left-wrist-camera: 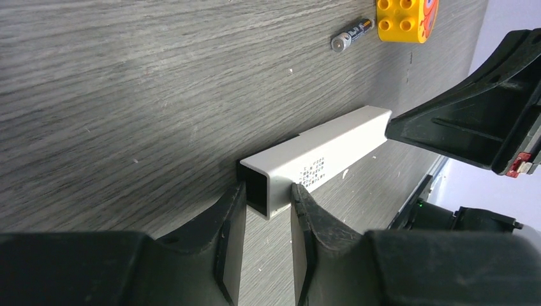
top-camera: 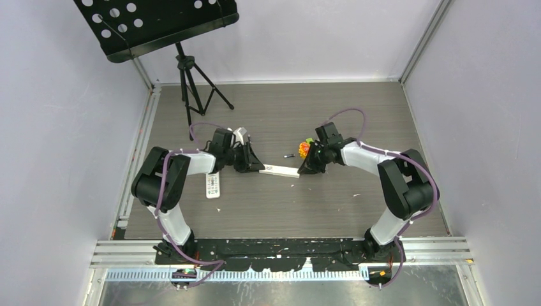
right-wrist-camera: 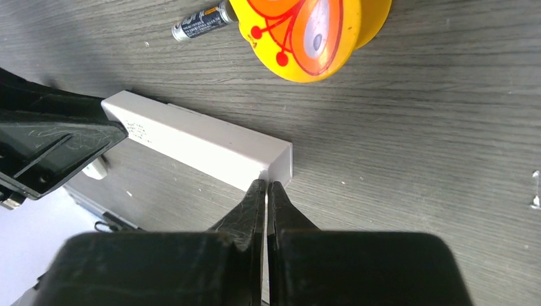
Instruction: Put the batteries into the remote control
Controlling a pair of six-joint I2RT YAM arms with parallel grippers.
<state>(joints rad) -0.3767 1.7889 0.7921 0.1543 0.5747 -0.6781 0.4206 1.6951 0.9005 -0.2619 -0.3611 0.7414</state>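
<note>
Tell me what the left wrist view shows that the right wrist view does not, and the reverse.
Left wrist only: the hollow end of the white bar, gripped by the left end effector, and studs on the yellow toy. Right wrist only: the toy's orange printed face, and the right end effector shut at the bar's closed end. Both: the bar, the toy and one battery on the table.

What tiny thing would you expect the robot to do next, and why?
Probably the right gripper pulls away toward the battery lying by the yellow toy. It is shut on nothing at one end of the white casing, while the left gripper clamps the other end.
</note>
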